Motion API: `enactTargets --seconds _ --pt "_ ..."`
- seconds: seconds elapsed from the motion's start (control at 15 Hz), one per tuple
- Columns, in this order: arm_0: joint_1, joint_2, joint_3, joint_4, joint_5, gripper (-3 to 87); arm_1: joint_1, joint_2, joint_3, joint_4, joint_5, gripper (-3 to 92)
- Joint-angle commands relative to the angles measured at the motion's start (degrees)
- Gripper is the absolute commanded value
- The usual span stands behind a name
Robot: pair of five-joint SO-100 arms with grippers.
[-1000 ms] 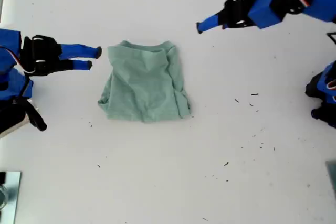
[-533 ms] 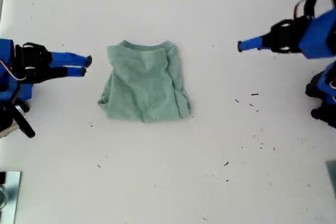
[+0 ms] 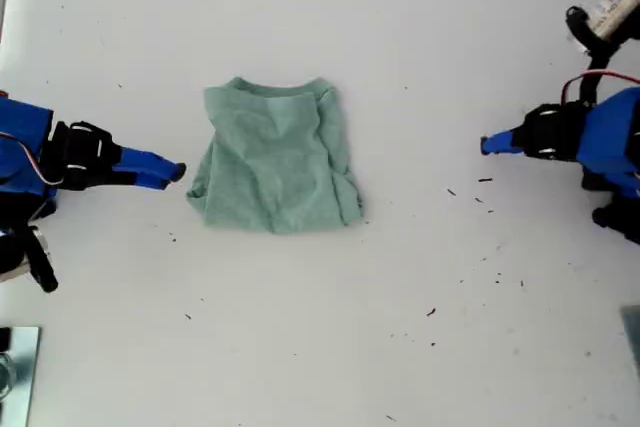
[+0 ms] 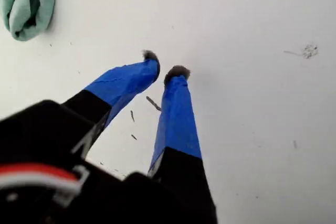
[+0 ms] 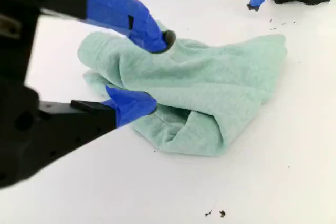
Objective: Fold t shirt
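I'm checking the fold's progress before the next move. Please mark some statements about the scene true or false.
1. The t shirt lies spread flat with both sleeves out. False: it is gathered into a compact, wrinkled bundle.
2. My second gripper is beside the t shirt's edge on the exterior view's left. True.
3. My second gripper is clamped on the cloth. False: its jaws stand apart and grip nothing.
4. My first gripper holds the t shirt. False: it is over the bare table, well apart from the shirt, on the exterior view's right.
5. Small dark specks lie on the table near my first gripper. True.
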Motion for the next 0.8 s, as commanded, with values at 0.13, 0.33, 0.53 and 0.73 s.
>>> enactTargets --seconds 0.13,0.33,0.53,0.73 --pt "1.41 0.35 0.26 0.09 0.44 16.2 0.88 0.35 3.08 -0.44 -23.12 5.7" --pt "1.32 0.35 0.26 0.09 0.44 16.4 0.88 0.35 3.08 -0.44 -23.12 5.7" --pt "1.32 0.35 0.26 0.09 0.44 16.4 0.88 0.35 3.08 -0.44 -23.12 5.7" --pt "1.32 0.35 0.26 0.09 0.44 16.4 0.88 0.35 3.08 -0.44 -23.12 5.7"
